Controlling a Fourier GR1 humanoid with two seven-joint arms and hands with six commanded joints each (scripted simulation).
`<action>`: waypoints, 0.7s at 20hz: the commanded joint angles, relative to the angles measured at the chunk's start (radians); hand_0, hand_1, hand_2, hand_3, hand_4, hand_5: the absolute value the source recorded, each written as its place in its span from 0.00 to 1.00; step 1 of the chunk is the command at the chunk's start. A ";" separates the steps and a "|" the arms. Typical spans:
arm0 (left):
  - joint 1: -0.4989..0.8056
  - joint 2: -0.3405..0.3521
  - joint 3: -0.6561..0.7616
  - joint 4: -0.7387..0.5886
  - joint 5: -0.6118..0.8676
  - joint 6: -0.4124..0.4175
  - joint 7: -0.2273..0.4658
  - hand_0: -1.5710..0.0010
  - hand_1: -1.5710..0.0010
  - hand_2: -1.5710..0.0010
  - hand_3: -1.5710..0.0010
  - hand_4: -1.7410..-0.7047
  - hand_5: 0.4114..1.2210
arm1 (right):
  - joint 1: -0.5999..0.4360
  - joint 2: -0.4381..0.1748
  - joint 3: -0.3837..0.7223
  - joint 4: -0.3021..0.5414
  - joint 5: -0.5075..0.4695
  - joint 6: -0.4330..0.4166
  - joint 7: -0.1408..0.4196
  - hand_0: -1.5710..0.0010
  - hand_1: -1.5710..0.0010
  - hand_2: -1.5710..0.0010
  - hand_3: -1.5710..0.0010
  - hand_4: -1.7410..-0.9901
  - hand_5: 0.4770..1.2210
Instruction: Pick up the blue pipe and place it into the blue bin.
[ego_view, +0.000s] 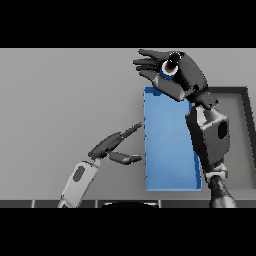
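Head view: the right hand (172, 70), in the upper centre of the frame, has its fingers wrapped round one blue pipe (166, 73), only a blue sliver showing. It is held above the far edge of the single blue bin (170, 150), apparently for dropping in. The left hand (114, 145), lower left beside the bin, is relaxed and holds nothing. One dark tray (240, 100) sits at right.

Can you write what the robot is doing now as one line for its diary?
right hand: holding blue pipe above bin's far end | blue bin: no pipe inside | left hand: open, idle
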 joint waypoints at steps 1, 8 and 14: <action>0.010 -0.003 -0.009 0.001 -0.011 0.006 -0.001 1.00 1.00 1.00 1.00 0.82 0.00 | -0.001 -0.017 -0.025 0.038 0.015 0.003 -0.010 0.00 0.00 0.00 0.00 0.00 1.00; 0.001 0.022 -0.003 -0.006 -0.021 0.003 -0.016 1.00 1.00 1.00 1.00 0.84 0.01 | 0.247 -0.071 -0.109 0.023 0.061 0.032 0.002 0.00 0.00 0.00 0.00 0.00 1.00; 0.034 0.010 -0.017 -0.017 -0.024 0.013 -0.021 1.00 1.00 1.00 1.00 0.83 0.01 | 0.514 -0.085 -0.077 -0.034 0.074 -0.005 0.002 0.00 0.00 0.00 0.00 0.00 1.00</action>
